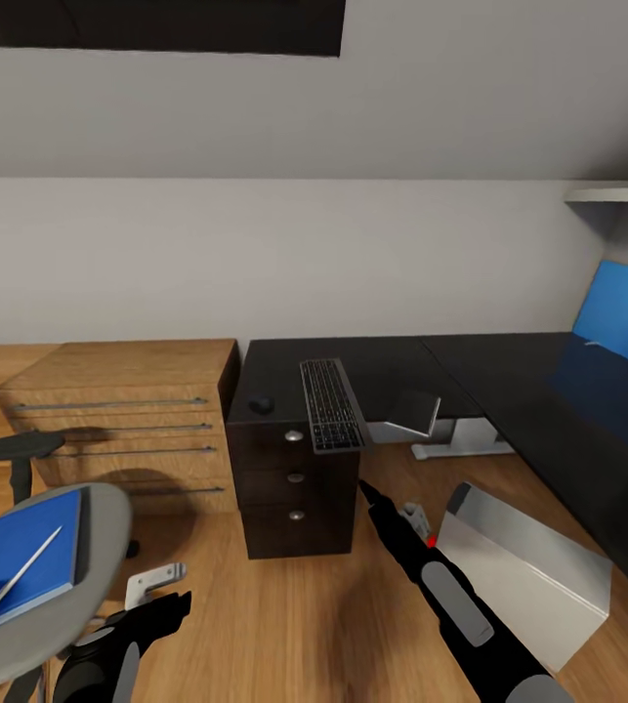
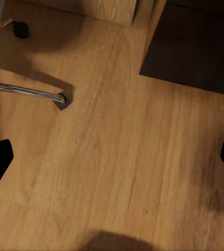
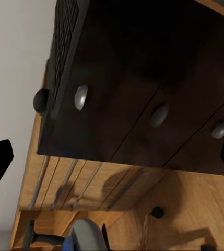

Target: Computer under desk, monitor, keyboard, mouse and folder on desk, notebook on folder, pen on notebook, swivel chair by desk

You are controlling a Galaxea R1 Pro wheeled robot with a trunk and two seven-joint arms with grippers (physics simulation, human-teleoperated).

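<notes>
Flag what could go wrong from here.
1. The keyboard overhangs the desk front edge above the drawers; a bump from the right gripper just below could tip it off.
2. The pen lies loose on the folder on the swivel chair; lifting the folder may roll it off.

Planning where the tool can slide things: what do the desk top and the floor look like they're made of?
The desk top looks like glossy black laminate or lacquer; it mirrors the blue panel beside it. The floor looks like satin-finished light wood planks, with visible grain and soft shadows. Both are renders, so this is uncertain.
</notes>
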